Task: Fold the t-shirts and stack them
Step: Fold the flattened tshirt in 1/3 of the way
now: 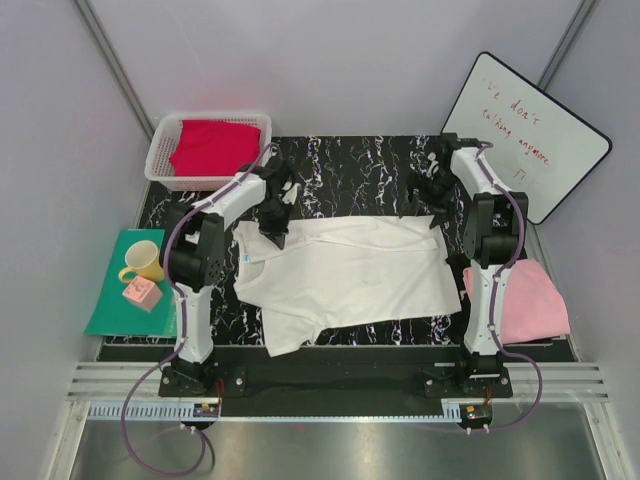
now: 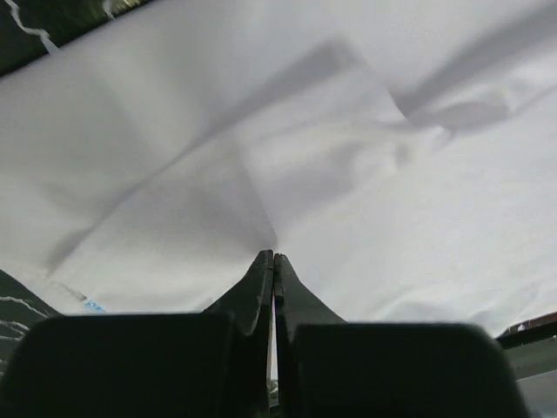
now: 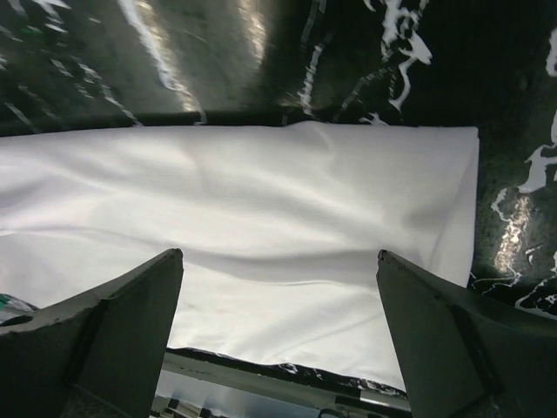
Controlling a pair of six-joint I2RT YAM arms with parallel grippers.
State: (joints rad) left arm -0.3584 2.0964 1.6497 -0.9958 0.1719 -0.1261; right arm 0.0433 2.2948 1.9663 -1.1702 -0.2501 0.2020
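White t-shirt (image 1: pixel 350 270) lies flat across the worktop (image 1: pixel 350 160), long axis running left to right, collar on the left arm's side. Left claw (image 2: pixel 274 261) is clamped tight at the far shoulder and, hard to be sure from here, looks to have a pinch of cloth. Right claw (image 3: pixel 278 254) gapes wide, holding nothing, just over the far hem corner, the nearer arm for that end.

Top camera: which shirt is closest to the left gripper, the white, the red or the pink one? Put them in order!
1. White t-shirt, pinched in the left gripper.
2. Red t-shirt, in the basket behind it.
3. Pink t-shirt, far right.
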